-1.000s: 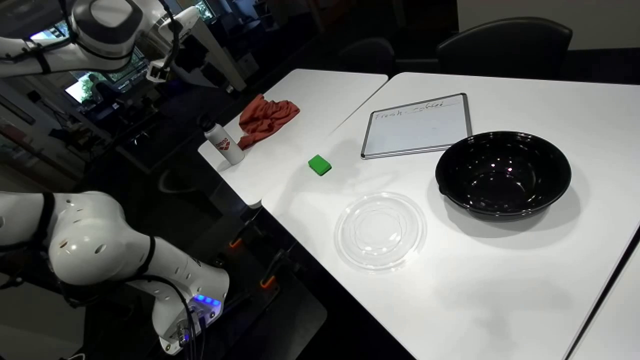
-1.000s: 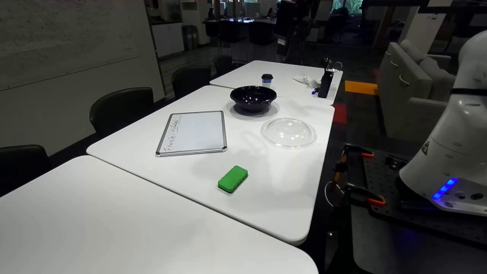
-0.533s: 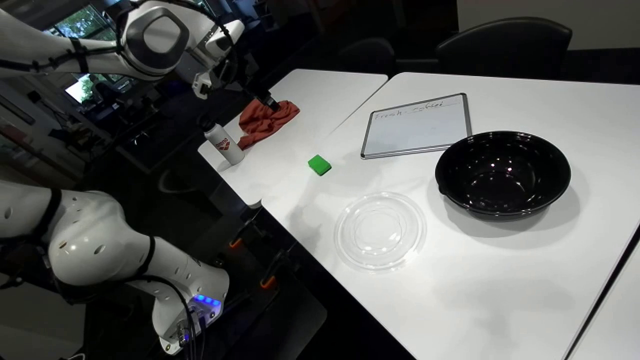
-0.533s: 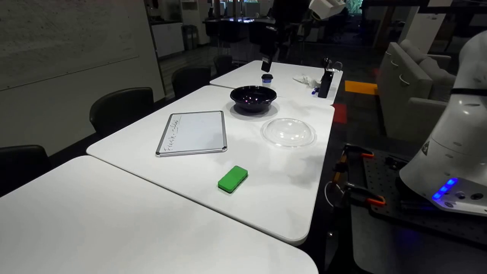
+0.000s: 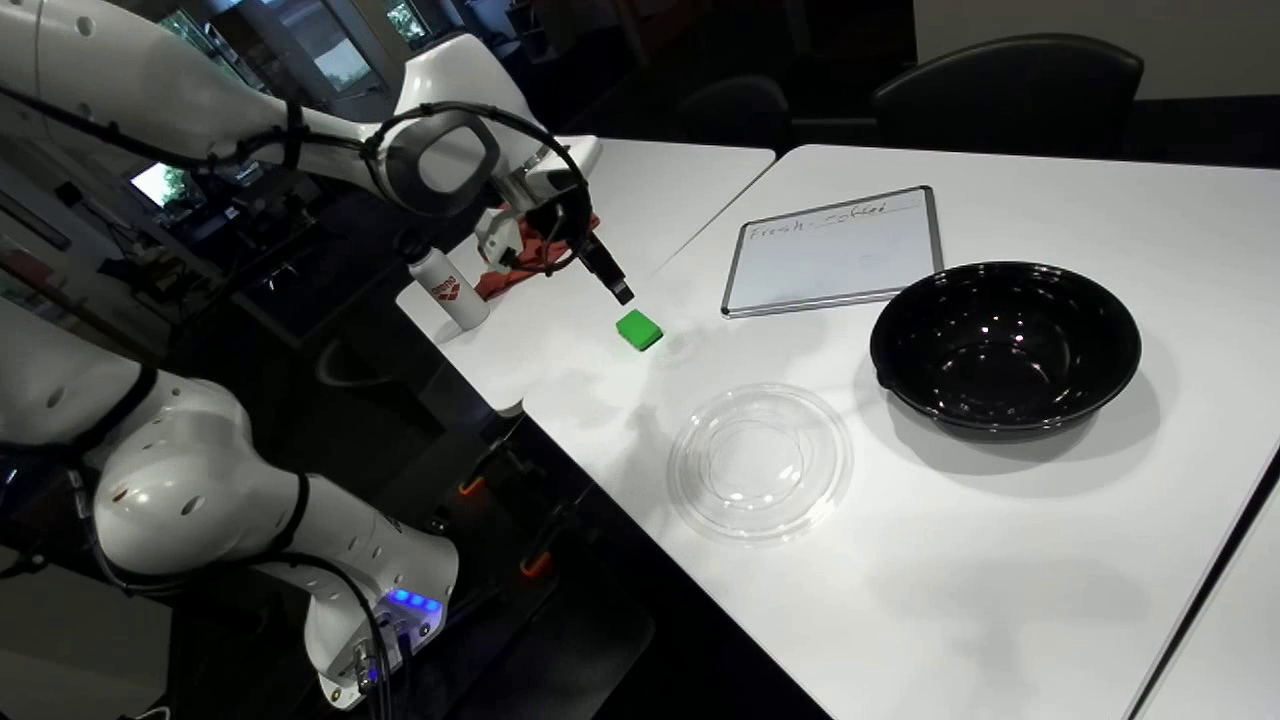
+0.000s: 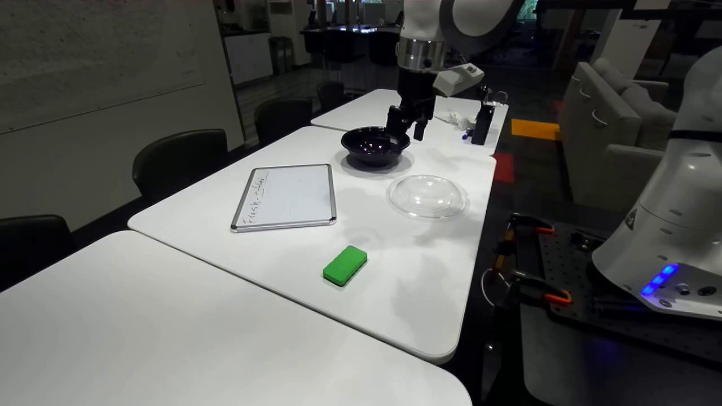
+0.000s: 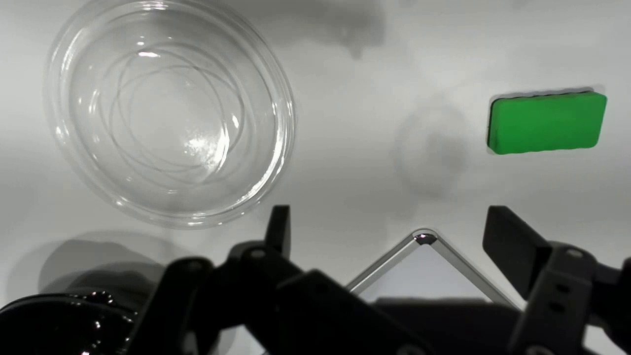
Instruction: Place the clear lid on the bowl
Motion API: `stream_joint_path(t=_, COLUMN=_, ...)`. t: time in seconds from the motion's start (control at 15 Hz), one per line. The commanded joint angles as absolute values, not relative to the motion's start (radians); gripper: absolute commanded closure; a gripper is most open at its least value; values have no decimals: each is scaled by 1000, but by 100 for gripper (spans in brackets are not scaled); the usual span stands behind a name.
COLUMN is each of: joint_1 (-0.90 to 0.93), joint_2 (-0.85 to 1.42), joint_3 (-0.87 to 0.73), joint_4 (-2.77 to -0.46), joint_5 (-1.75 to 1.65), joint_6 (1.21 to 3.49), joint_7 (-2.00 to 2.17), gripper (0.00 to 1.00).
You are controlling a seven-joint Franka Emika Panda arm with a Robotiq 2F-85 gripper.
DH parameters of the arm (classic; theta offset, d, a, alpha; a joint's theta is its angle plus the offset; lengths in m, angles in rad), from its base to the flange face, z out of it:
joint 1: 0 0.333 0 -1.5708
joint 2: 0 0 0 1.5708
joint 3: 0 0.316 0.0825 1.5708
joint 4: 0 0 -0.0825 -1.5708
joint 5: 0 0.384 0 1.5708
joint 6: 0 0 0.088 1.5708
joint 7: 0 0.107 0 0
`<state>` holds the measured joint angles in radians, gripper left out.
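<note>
The clear lid (image 5: 760,463) lies dome up on the white table and shows in both exterior views (image 6: 427,196). In the wrist view the lid (image 7: 170,118) is at the upper left. The glossy black bowl (image 5: 1005,345) stands upright and uncovered beyond the lid; it also shows in an exterior view (image 6: 366,151). In the wrist view only part of the bowl (image 7: 59,325) shows at the lower left. My gripper (image 7: 392,234) is open and empty in the air, to the right of the lid in the wrist view. It also shows in both exterior views (image 5: 622,293) (image 6: 406,138).
A framed whiteboard (image 5: 835,252) lies beside the bowl, one corner under my gripper in the wrist view. A green eraser (image 6: 345,265) lies near the lid. A white bottle (image 5: 450,290) and a red cloth (image 5: 510,275) are on the adjoining table.
The arm has swung in over the table and come lower, moving toward the lid and the eraser. The lid, bowl, whiteboard and eraser have not moved.
</note>
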<state>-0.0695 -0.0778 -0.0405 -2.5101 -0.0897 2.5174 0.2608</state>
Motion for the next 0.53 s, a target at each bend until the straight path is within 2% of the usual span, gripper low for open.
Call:
stream_joint_path(t=0.0, joint_1=-93, joint_2=52, joint_3=-77, joint_4=-2486, joint_5=-56, joint_6=2578, joint_7=217, gripper=0)
stream_joint_path(t=0.27, joint_1=-100, joint_2=158, joint_3=-143, joint_4=-2468, joint_5=-212, joint_6=2579, joint_7=355, gripper=0)
stream_joint_path(t=0.47, joint_1=-90, joint_2=135, joint_3=-138, joint_4=-2490, joint_5=-155, joint_6=2567, joint_7=295, gripper=0)
